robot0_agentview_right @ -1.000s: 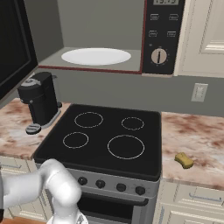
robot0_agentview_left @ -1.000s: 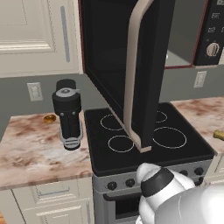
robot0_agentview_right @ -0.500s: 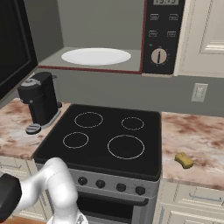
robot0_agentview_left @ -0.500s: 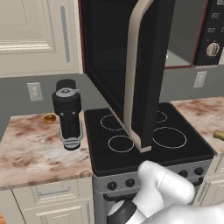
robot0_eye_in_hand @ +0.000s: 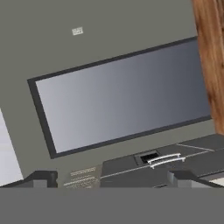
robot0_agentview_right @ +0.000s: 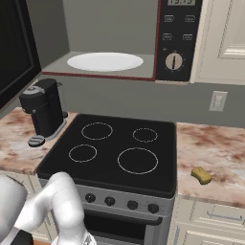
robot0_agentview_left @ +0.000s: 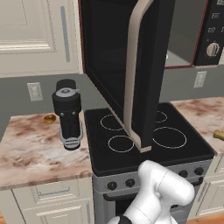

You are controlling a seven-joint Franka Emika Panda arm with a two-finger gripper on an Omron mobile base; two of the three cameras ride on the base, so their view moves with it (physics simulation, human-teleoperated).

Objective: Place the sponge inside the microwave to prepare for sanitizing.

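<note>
The sponge (robot0_agentview_right: 201,175), a small dull-yellow block, lies on the marble counter right of the stove; its end also peeks in at the right edge as the sponge (robot0_agentview_left: 219,134). The microwave (robot0_agentview_right: 174,38) hangs above the stove with its door (robot0_agentview_left: 109,57) swung wide open to the left. A white round plate (robot0_agentview_right: 105,61) lies in its cavity. My gripper (robot0_eye_in_hand: 112,181) is open with nothing between its fingertips (robot0_eye_in_hand: 41,178). It faces a grey wall with a large framed panel, away from the sponge. My white arm (robot0_agentview_left: 164,188) is folded low in front of the stove.
A black stovetop (robot0_agentview_right: 115,148) with four burner rings sits under the microwave. A black coffee machine (robot0_agentview_left: 68,111) stands on the left counter (robot0_agentview_left: 30,148), with a small amber disc (robot0_agentview_left: 49,118) behind it. The open door overhangs the stove's left half.
My arm's links have shifted low at the bottom of both base views. The sponge, microwave door and counter items have not moved.
</note>
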